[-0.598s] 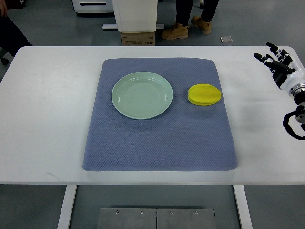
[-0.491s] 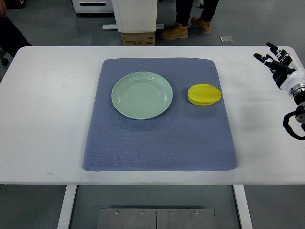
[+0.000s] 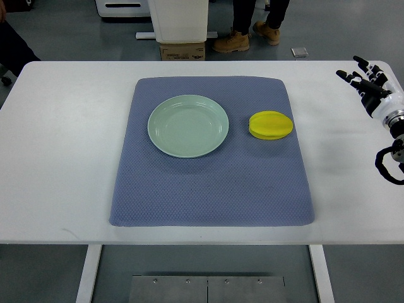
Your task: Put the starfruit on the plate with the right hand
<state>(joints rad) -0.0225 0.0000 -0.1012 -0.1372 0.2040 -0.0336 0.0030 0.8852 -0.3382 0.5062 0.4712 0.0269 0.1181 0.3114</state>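
Observation:
A yellow starfruit (image 3: 271, 125) lies on the blue-grey mat (image 3: 213, 183), just right of a pale green plate (image 3: 188, 125) that holds nothing. My right hand (image 3: 365, 79) hovers over the table's far right corner, well to the right of the starfruit, its black fingers (image 3: 351, 76) spread and holding nothing. The left arm does not show.
The mat covers the middle of a white table (image 3: 57, 158). Beyond the far edge stand a cardboard box (image 3: 182, 50), a white pedestal, and a person's booted feet (image 3: 232, 41). Part of another person shows at the top left corner.

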